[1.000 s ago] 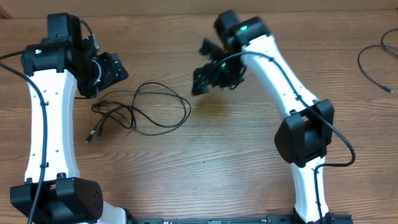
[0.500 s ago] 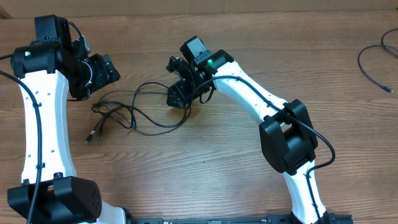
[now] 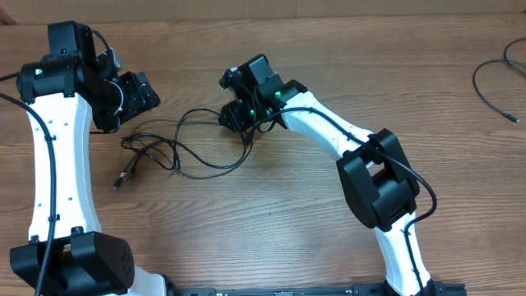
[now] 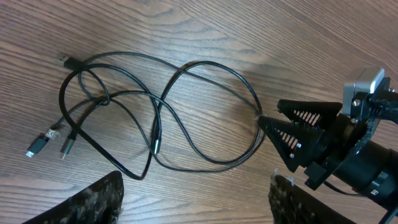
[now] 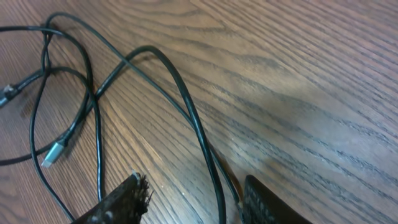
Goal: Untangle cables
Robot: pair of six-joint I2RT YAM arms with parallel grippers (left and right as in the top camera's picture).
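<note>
Between right fingers: the right gripper (image 5: 193, 196) is spread apart, low over the table (image 3: 329, 230), with two strands of the cables (image 4: 155, 112) running between its fingers (image 4: 298, 134).
Good grip: I think it should close only on this outer loop and pull slowly away from the knot.
Cables: they lie tangled on the wood between the two arms.
Left gripper (image 4: 196, 199): open, holding nothing, above the tangle.
Hard to see: the crossings at the knot, and whether the fingers already touch the strands.
Far: another cable (image 3: 493, 86) is cut off at the edge.
</note>
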